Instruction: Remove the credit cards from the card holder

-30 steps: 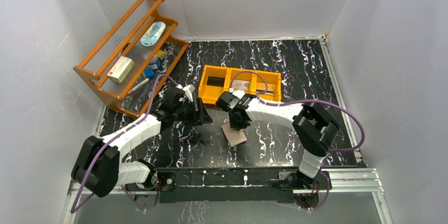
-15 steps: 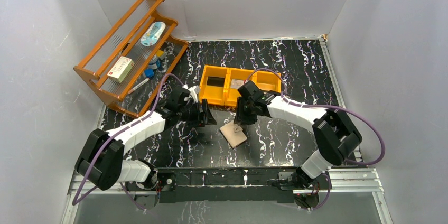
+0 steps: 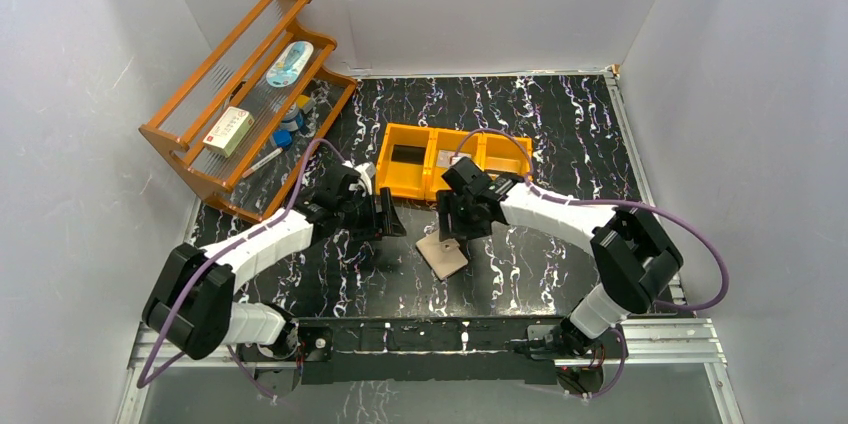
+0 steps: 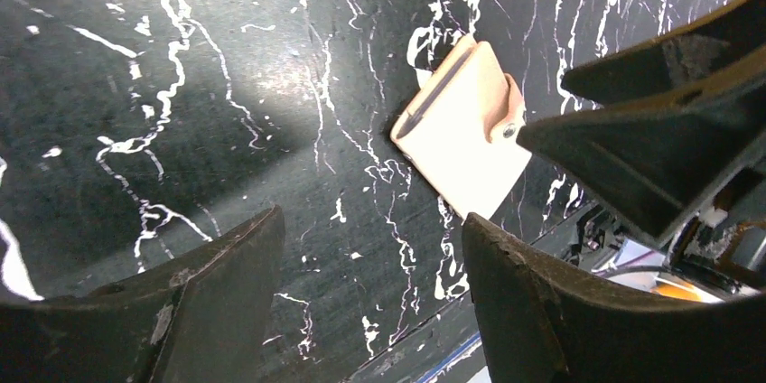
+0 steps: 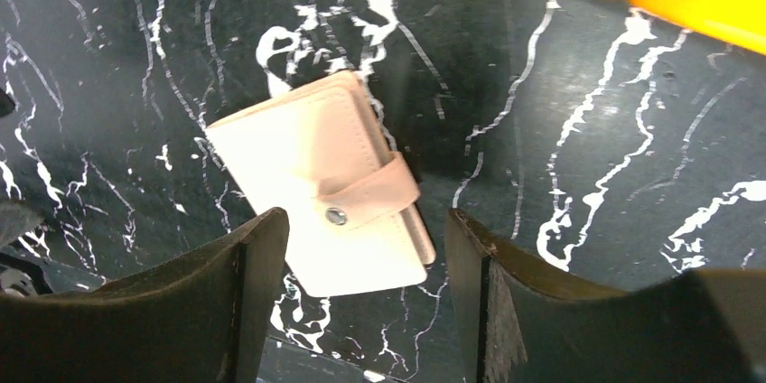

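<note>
Only the top view takes in the whole black marbled table, the wooden rack at its far left and the orange tray near the middle. It also shows the left gripper and right gripper facing each other just in front of the tray. Each wrist view shows its own jaws standing wide apart with nothing between them.

The card holder lies flat on the table below the right gripper, free of both. Only the wrist views show it folded shut. From the right wrist its long axis runs top to bottom, leaning right – diagonal to the table edges from above. Its tab wraps over the right long edge, fastened by a small snap.
</note>
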{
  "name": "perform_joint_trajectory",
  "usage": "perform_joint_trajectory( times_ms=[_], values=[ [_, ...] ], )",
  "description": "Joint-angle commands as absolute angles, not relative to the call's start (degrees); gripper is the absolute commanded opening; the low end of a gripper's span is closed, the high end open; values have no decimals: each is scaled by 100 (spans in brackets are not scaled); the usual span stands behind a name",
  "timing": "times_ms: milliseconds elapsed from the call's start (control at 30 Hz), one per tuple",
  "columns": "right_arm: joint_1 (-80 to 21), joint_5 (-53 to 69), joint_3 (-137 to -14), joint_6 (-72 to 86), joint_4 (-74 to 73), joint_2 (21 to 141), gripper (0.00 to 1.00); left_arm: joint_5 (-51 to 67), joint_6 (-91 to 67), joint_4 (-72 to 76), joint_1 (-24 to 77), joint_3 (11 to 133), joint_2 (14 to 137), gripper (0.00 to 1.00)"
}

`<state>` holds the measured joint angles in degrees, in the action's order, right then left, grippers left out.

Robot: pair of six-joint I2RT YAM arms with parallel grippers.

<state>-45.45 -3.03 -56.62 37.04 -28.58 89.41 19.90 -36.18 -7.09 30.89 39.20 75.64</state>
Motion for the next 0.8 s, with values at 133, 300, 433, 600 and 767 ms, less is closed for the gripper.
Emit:
perform_joint_trajectory(
  times_ms=[133,300,433,600,767],
  values=[
    [-5198,-1344,-6476,3632,-3374,9621,72,1218,-3678,-1230,3116,4106,7010,72],
    [-5220,-1615,-6610,3707,-3630,9939,60,1108,-3596,-1377,3120,4112,6879,74],
    [-5215,-1674,-6654,3759,-3772,10086,54,1082,-3599,-1406,3118,4097,6856,74],
    [-5135,-1452,-6552,3834,-3554,9701,41,1238,-3496,-1354,3120,4158,6906,75],
    [-4830,-960,-6268,3878,-3282,9449,32,1450,-3357,-1328,3115,4253,7021,75]
  ],
)
